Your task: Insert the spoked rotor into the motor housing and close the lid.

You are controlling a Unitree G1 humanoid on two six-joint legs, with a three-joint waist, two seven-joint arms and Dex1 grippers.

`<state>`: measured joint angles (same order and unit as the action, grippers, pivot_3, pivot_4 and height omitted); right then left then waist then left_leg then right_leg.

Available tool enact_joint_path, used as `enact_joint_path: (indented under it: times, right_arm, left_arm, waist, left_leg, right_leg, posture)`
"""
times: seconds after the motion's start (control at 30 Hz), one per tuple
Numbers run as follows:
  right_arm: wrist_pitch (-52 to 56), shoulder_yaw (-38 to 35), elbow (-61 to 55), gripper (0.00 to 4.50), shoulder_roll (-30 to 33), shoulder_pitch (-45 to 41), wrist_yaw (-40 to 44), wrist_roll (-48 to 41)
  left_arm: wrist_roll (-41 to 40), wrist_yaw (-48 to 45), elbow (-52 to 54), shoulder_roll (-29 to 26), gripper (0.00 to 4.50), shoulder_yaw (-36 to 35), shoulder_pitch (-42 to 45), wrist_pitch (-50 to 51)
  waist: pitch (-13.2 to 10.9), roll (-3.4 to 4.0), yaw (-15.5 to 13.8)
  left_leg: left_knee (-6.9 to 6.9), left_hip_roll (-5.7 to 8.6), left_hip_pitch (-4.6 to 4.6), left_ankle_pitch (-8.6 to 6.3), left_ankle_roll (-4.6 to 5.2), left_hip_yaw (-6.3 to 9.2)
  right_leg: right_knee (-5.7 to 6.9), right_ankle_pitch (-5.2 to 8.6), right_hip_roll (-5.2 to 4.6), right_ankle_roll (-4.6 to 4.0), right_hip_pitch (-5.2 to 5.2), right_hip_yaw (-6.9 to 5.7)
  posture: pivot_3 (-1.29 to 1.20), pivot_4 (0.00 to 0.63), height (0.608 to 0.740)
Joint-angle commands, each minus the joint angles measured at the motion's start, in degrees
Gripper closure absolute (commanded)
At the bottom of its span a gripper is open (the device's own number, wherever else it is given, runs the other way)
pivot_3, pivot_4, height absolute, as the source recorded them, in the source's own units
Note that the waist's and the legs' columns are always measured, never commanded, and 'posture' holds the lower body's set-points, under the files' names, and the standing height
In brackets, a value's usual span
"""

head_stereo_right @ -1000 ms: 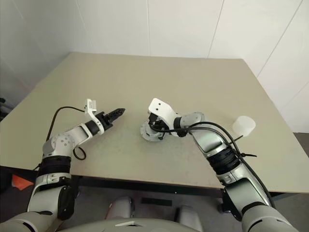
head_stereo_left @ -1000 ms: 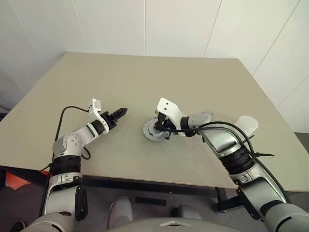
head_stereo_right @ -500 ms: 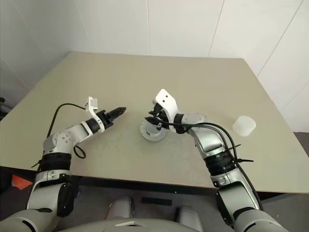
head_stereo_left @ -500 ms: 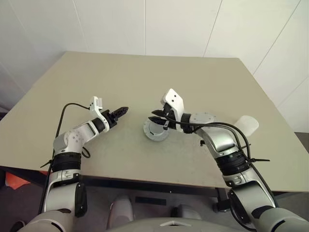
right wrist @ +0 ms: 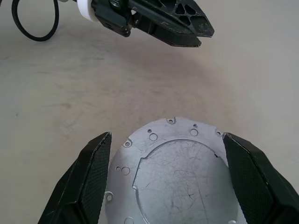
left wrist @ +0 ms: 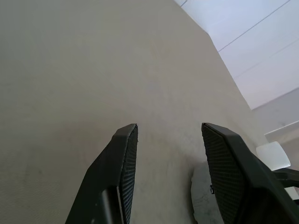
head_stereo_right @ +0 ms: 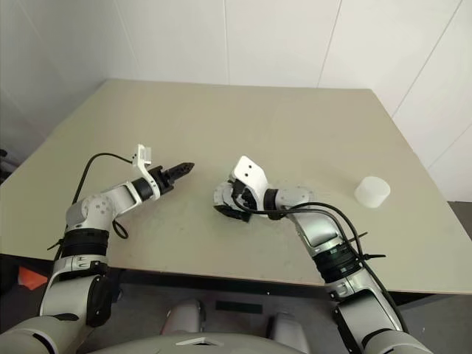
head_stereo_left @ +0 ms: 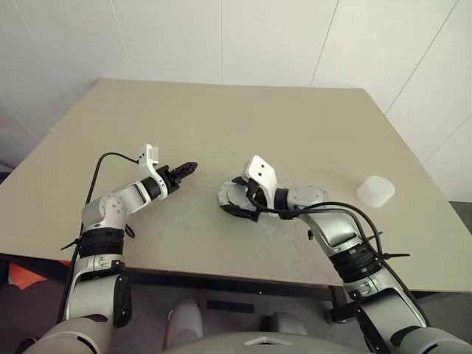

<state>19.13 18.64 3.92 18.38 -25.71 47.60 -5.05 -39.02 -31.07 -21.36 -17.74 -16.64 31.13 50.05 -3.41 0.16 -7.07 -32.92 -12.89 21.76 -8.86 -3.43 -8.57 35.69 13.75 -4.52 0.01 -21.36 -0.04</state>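
A big tan table (head_stereo_left: 295,125) holds a round silver lid (right wrist: 180,177), which lies flat near the middle of the table, a bit closer to the front edge. The lid is a grey metal disc with small holes around its rim and a raised round part in the middle. The housing and the rotor cannot be told apart from it here. The right hand (head_stereo_left: 240,196) is low over the lid. Its two black fingers (right wrist: 86,179) are spread wide, one on each side of the lid, and they are not pinching it. I cannot tell if the tips touch the rim. The left hand (head_stereo_left: 184,170) is near the lid, on the side toward the left edge of the table. It points toward the lid but stays apart from it. Its two fingers (left wrist: 119,172) are partly spread with bare table between them, and it holds nothing. A black cable (head_stereo_left: 103,169) loops up from the left arm. A white plastic cup (head_stereo_left: 375,191) stands alone close to the right edge of the table, well apart from the lid and from both hands. White walls (head_stereo_left: 221,37) rise behind the far edge.
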Motion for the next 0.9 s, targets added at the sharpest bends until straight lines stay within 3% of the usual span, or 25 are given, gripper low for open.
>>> enact_joint_path:
  times: [0.03, 0.43, 0.57, 0.9]
  right_arm:
    - [-2.61, -0.66, 1.23, 0.20, -0.48, -0.47, -1.49, 0.95]
    - [-4.77, -1.05, 5.01, 0.20, -0.31, -0.90, -2.36, 2.62]
    - [-5.21, -1.12, 5.41, 1.29, -0.29, -0.91, -2.20, 2.57]
    - [-4.67, -2.21, 6.25, 1.29, -0.55, -1.99, -2.85, 2.06]
  left_arm:
    - [-0.20, -0.58, 2.14, -0.57, 2.20, 0.06, 1.09, 0.17]
    - [-0.01, -0.86, 1.61, -0.91, 2.20, 0.50, 1.69, 0.17]
    - [0.10, -1.02, 1.28, -1.11, 2.20, 0.52, 1.81, 0.00]
    - [0.34, -1.16, 0.84, -0.66, 2.20, 0.54, 2.14, -0.42]
  waist:
    - [0.00, 0.00, 0.01]
    - [0.00, 0.00, 0.03]
    - [0.00, 0.00, 0.00]
    - [0.00, 0.00, 0.01]
  left_leg:
    - [0.00, 0.01, 0.00, 0.00, 0.00, 0.00]
    - [0.04, 0.00, 0.00, -0.01, 0.01, -0.01]
    - [0.04, 0.01, -0.01, -0.01, 0.01, 0.00]
    - [0.04, 0.02, -0.01, -0.03, 0.05, 0.00]
  right_leg:
    - [0.00, 0.00, 0.00, 0.00, -0.01, 0.00]
    - [-0.02, 0.00, 0.00, 0.00, -0.01, 0.00]
    - [-0.02, 0.00, -0.01, 0.00, 0.01, 0.00]
    - [-0.02, 0.00, -0.01, 0.00, 0.01, 0.01]
  posture:
    - [0.00, 0.000, 0.740]
    - [0.00, 0.000, 0.740]
    - [0.00, 0.000, 0.740]
    - [0.00, 0.000, 0.740]
